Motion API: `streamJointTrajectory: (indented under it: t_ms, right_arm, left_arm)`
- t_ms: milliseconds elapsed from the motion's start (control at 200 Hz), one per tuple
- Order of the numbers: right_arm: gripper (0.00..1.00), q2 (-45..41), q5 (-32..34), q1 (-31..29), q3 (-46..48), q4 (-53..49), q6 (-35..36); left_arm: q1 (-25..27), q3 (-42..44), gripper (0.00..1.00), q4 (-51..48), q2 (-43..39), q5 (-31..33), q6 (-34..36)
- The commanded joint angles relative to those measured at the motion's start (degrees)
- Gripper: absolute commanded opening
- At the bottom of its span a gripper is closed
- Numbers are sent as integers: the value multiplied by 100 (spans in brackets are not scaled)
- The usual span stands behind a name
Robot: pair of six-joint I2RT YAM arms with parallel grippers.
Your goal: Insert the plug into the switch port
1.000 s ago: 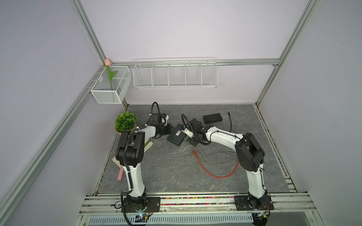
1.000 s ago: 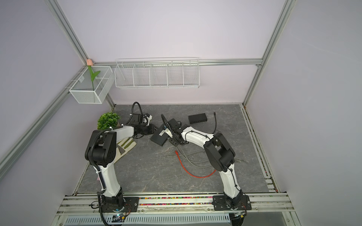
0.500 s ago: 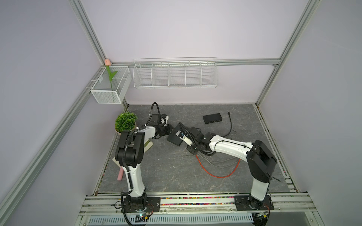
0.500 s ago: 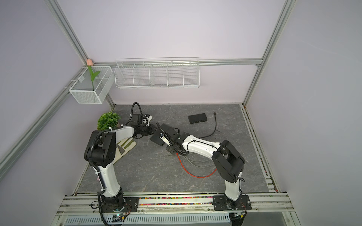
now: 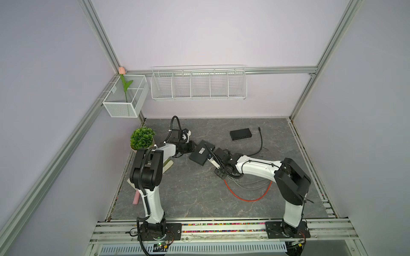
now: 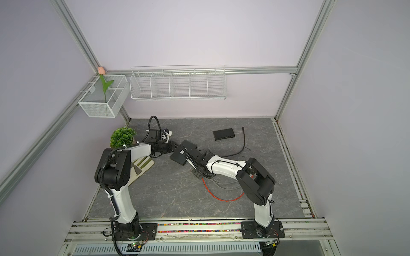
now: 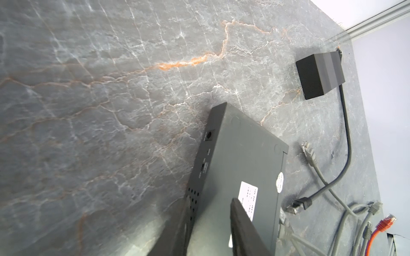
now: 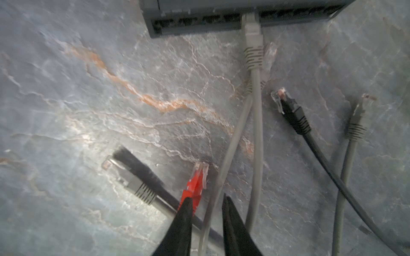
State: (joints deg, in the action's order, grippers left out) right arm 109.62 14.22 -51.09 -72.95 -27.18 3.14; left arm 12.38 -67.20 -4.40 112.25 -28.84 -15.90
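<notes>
The black switch (image 5: 200, 153) (image 6: 183, 153) is tilted up off the table, with my left gripper (image 5: 192, 148) (image 7: 210, 206) shut on its edge, one finger on each face. In the right wrist view its port row (image 8: 199, 22) faces me, and a grey plug (image 8: 251, 24) sits in one port with its cable trailing back. My right gripper (image 8: 205, 199) (image 5: 219, 174) hangs back from the switch, open by a narrow gap. A grey cable runs under that gap, untouched. A red plug (image 8: 196, 179) lies just past one fingertip.
Loose black (image 8: 288, 106) and grey (image 8: 128, 177) plugs lie on the stone table. A second small black box (image 5: 240, 134) and a black cable (image 5: 260, 141) lie at the back. A potted plant (image 5: 142, 138) and a cloth (image 5: 167, 165) sit by the left arm.
My right gripper has drawn back from the switch toward the front of the table and the arm has lowered. The left gripper still holds the switch in the same place.
</notes>
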Motion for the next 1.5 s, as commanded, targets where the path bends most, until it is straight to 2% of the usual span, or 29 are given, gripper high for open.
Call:
streamJointTrajectory:
  t_ms: [0, 150, 275, 295, 605, 840, 965, 1100, 1165, 1195, 1235, 1295, 1385, 1415, 1440, 1470, 1495]
  right_arm:
    - [28, 193, 172, 54, 34, -75, -83]
    - [28, 218, 183, 104, 61, -42, -85]
    - [8, 154, 104, 97, 101, -75, -107]
    - [7, 135, 94, 93, 120, -97, -117]
    - [7, -530, 187, -189, 785, -470, -423]
    - [8, -480, 301, -159, 626, -369, -327]
    - [7, -573, -215, -88, 439, -370, 119]
    - [7, -1318, -1695, 244, 992, 388, 282]
    - [8, -1344, -1455, 444, 1035, 395, 178]
    - [7, -1206, -1258, 467, 891, 154, 185]
    - [7, -1039, -1362, 435, 667, -296, 341]
    - [7, -1083, -2133, 340, 604, -509, 648]
    - [9, -1390, -3344, 445, 934, -23, 802]
    - [12, -1391, -3331, 507, 986, 96, 747]
    - [12, -1316, -2996, 539, 942, 74, 662]
    - [11, -1173, -2705, 537, 725, -346, 646]
    - [10, -1007, -2849, 518, 512, -742, 782]
  left_arm:
    - [-16, 78, 33, 72, -194, -56, -27]
    - [-17, 65, 33, 63, -186, -60, -25]
    - [-17, 35, 32, 45, -158, -43, -18]
    - [-17, 32, 32, 43, -159, -43, -13]
    - [-25, -20, 32, 42, -105, -33, -17]
    - [-25, 25, 32, 66, -177, -60, -29]
    - [-25, 58, 32, 72, -244, -51, -31]
    - [-34, 59, 32, 108, -244, -77, -38]
    - [-34, 54, 32, 132, -231, -100, -61]
    - [-34, 56, 32, 156, -229, -123, -65]
    - [-34, 42, 32, 159, -227, -153, -80]
    - [-34, 62, 32, 176, -233, -162, -75]
    - [-43, 61, 32, 182, -238, -157, -82]
    - [-43, 69, 32, 185, -230, -155, -90]
    - [-43, 71, 32, 186, -232, -163, -94]
    - [-43, 67, 32, 193, -234, -169, -97]
    - [-43, 80, 32, 194, -231, -170, -97]
